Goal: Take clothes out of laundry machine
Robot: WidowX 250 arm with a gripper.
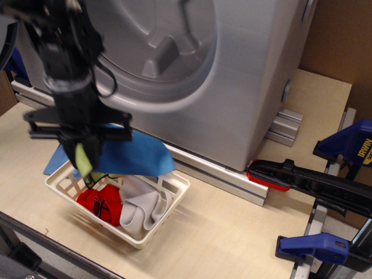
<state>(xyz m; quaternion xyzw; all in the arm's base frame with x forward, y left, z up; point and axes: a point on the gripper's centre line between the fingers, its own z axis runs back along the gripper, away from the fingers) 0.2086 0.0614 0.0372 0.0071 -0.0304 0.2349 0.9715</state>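
Observation:
My gripper (81, 152) hangs over the left part of the white basket (174, 185), shut on the blue cloth (136, 156) and a lime-green piece (83, 160). The blue cloth spreads out to the right over the basket's back half. The lime-green piece dangles below the fingers. The silver-grey laundry machine (244, 75) stands behind, its round drum opening (157, 46) showing grey paddles and no clothes that I can see.
The basket holds a red cloth (99, 203) and a light-grey cloth (142, 212). Another blue cloth (55, 160) lies on the table left of the basket. Black and blue clamps (325, 186) sit at the right. An aluminium rail (221, 174) runs along the machine's base.

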